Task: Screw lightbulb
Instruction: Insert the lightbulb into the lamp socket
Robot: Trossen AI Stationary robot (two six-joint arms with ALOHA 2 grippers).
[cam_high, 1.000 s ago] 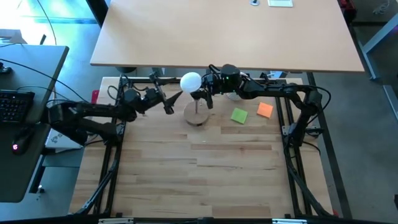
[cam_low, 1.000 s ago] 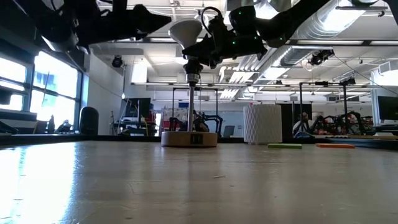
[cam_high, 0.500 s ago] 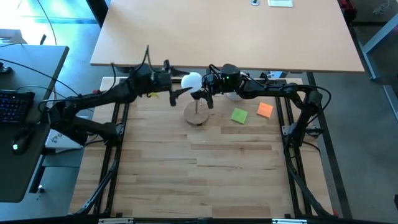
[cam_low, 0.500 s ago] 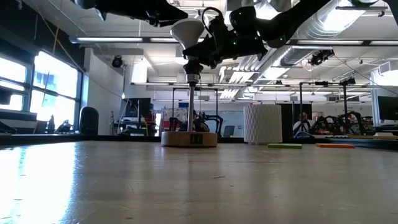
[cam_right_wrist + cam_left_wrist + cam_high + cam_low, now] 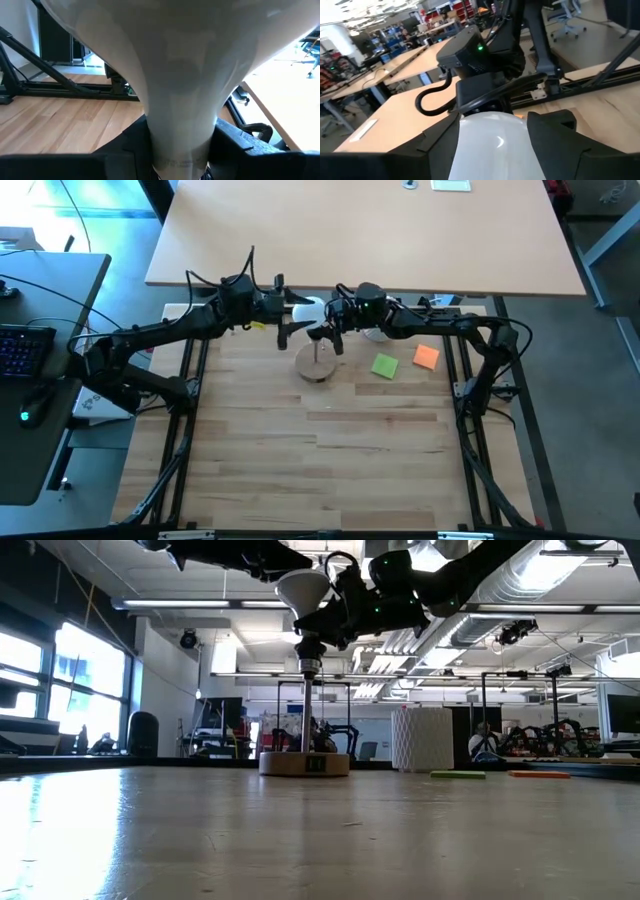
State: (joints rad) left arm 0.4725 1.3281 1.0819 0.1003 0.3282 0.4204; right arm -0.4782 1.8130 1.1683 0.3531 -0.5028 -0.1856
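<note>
The white lightbulb stands upright, neck down, over the black socket. The socket sits on a thin post on a round wooden base. My left gripper comes in from the table's left, and its two fingers sit on either side of the frosted globe. My right gripper comes in from the right and is shut on the bulb's narrow neck, just above the socket. The screw base is hidden. My left gripper has the globe's widest part between its two fingers, which lie level from the table's left with no gap showing on either side. The bulb stays upright above the socket. My right gripper pinches the neck's lower end between its two fingers, level from the table's right. The bulb stands upright in the hold, globe on top.
A white ribbed cup stands at the far side, right of the socket stand. A green note and an orange note lie flat to the right. A pale desk lies beyond the far edge.
My left gripper has risen and gone toward the table's far edge and right, from beside the stand up to the bulb, and now has the globe between its fingers. The bulb and stand have stayed where they were.
</note>
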